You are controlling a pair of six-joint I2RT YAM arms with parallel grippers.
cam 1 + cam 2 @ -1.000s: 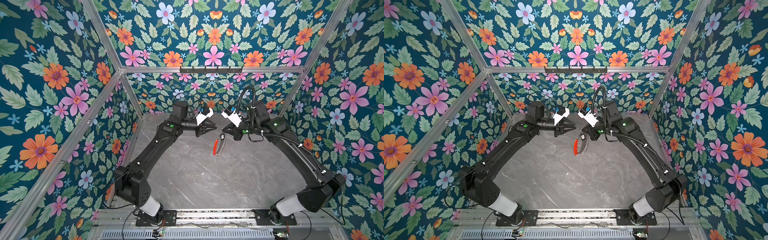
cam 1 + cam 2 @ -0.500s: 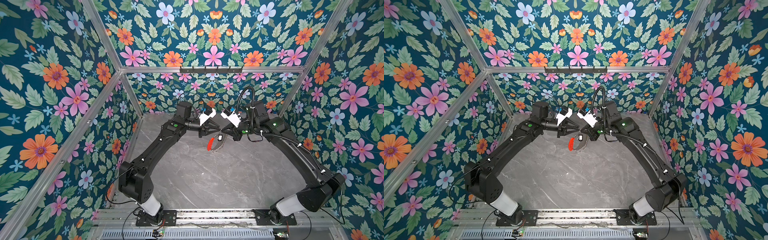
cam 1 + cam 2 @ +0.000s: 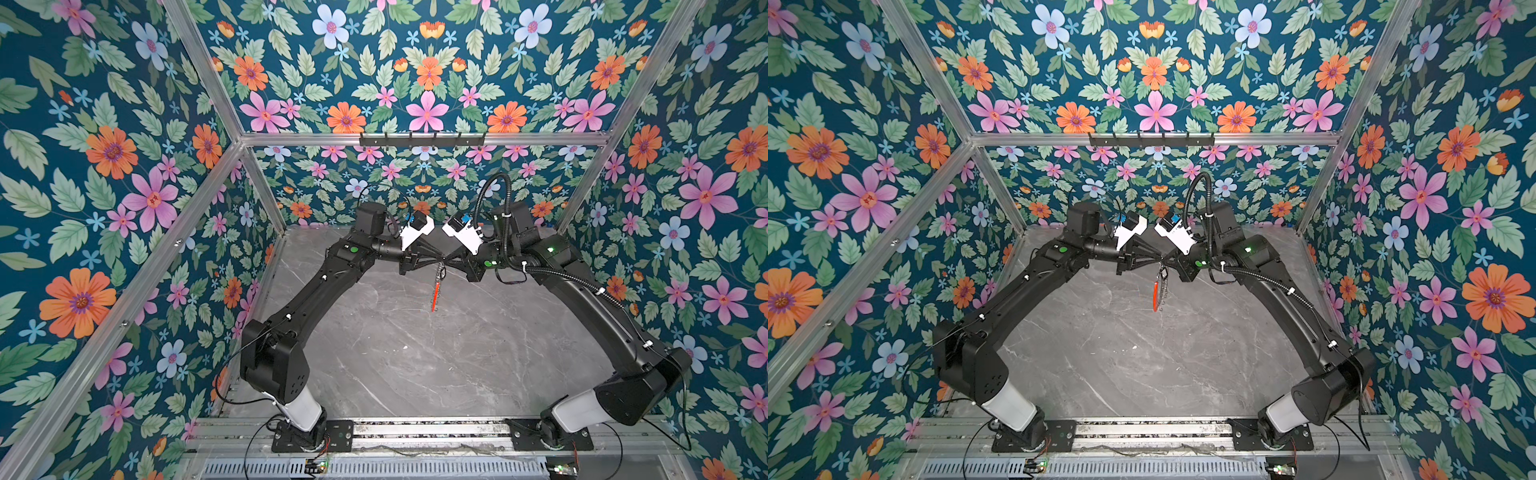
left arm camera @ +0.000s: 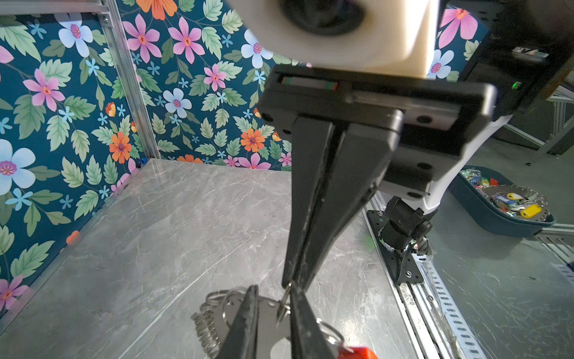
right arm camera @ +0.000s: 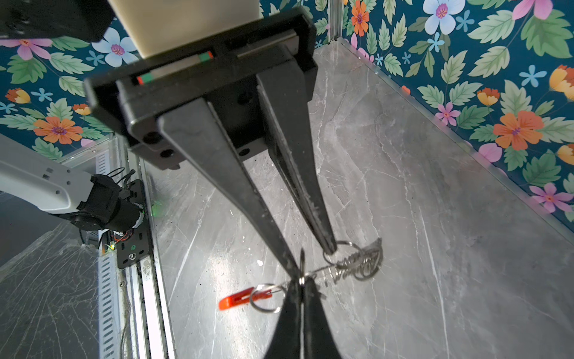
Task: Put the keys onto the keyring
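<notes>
Swung in since before, left gripper (image 5: 310, 258) meets right gripper (image 4: 290, 282) tip to tip, jaws slightly apart around the keyring (image 3: 437, 283), right pinched shut on it, hanging above the table (image 3: 415, 365)

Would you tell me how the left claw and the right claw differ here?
The left claw has its jaws apart; the right claw has them pressed shut. The right claw pinches the keyring, which hangs below it; the left claw seems to clamp nothing, one fingertip meeting a small silver ring. Both have black tapered fingers, meeting tip to tip above the grey table.
</notes>
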